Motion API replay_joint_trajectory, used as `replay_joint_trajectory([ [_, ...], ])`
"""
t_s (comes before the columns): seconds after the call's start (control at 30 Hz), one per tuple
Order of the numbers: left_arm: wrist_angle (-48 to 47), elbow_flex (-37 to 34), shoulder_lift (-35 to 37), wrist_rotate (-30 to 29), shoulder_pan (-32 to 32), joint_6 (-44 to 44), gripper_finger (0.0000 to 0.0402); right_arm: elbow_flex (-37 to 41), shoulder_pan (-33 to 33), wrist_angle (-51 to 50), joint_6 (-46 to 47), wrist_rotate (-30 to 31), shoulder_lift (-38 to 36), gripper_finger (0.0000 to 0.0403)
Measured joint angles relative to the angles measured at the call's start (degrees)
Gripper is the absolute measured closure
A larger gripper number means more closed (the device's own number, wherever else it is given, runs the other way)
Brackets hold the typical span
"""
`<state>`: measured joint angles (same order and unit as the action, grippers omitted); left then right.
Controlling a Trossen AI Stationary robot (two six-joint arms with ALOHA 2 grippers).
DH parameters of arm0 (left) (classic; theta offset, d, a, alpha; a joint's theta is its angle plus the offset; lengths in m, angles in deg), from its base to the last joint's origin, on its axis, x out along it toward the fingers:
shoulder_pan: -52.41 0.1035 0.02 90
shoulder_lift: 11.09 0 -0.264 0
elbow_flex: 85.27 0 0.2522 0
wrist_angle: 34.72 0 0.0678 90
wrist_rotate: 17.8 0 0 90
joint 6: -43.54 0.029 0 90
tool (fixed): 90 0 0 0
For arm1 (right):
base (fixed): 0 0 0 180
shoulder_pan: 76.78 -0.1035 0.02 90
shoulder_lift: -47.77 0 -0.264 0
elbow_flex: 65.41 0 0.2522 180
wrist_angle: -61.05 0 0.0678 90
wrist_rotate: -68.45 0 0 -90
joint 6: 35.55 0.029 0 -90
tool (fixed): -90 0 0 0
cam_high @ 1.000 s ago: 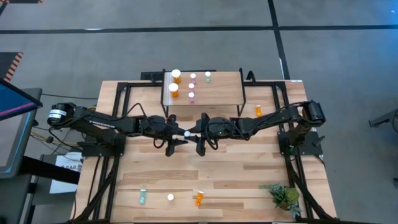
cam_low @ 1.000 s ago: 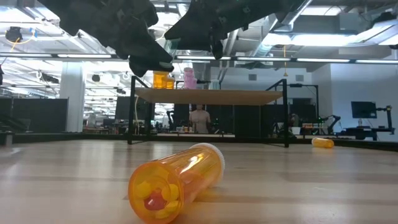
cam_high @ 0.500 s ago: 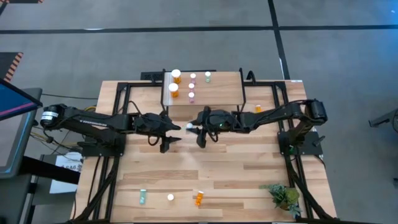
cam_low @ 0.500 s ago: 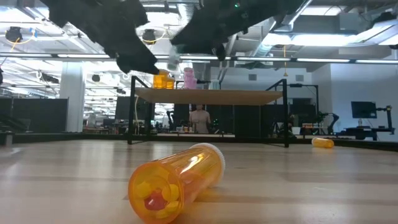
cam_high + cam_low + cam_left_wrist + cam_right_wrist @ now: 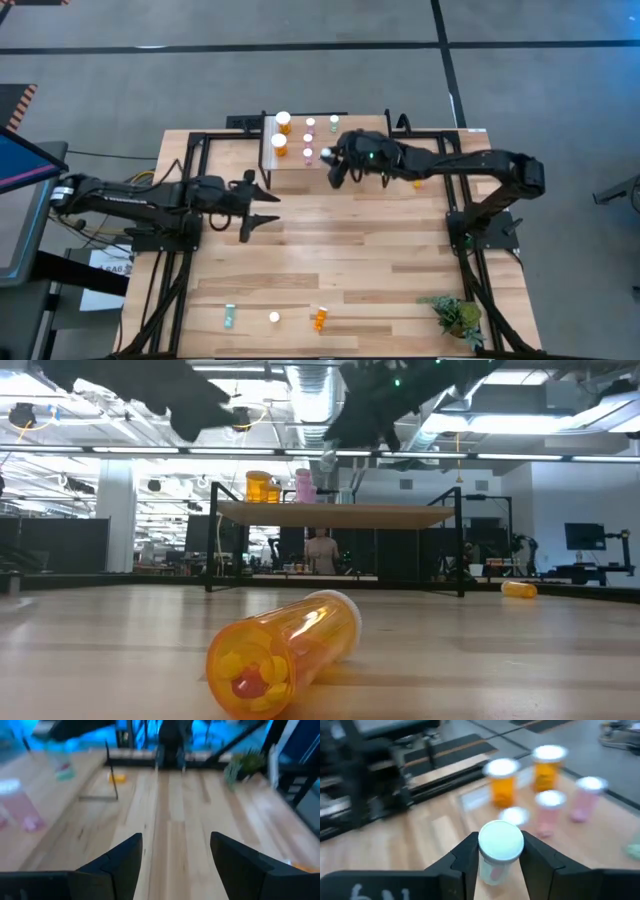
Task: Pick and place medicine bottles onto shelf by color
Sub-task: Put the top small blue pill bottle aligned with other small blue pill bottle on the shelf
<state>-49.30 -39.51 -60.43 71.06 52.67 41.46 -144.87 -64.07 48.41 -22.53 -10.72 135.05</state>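
The right gripper [image 5: 327, 158] hangs over the shelf [image 5: 360, 145], its fingers closed on a white-capped bottle [image 5: 500, 851] whose colour I cannot tell; the left gripper [image 5: 268, 204] waits with jaws apart and empty over the table [image 5: 340, 260] just in front of the shelf's left corner. On the shelf stand two orange bottles [image 5: 281, 133] at its left, pink ones [image 5: 309, 138] beside them and a green one [image 5: 334, 123] at the back. An orange bottle [image 5: 416, 178] lies just right of the shelf; well in front lie a teal bottle [image 5: 229, 317], a white cap [image 5: 274, 317], another orange one [image 5: 320, 320] and a plant [image 5: 458, 316]; behind the shelf, a person [image 5: 322, 550] in a lit room
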Motion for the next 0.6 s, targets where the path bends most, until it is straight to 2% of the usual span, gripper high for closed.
replay_joint_trajectory([
  [0.1,4.9,-2.3,2.7,2.4,0.0,0.9,0.0180,0.0,3.5,-1.1,0.0,0.0,0.1,0.0258],
  [0.3,5.9,-4.1,7.0,3.5,0.0,1.0,0.0180,0.0,8.8,-2.0,0.0,0.0,0.1,0.0257],
  [0.6,6.6,-4.2,6.7,3.9,-0.1,0.7,0.0180,0.0,11.9,-1.2,-2.4,-0.4,3.1,0.0257],
])
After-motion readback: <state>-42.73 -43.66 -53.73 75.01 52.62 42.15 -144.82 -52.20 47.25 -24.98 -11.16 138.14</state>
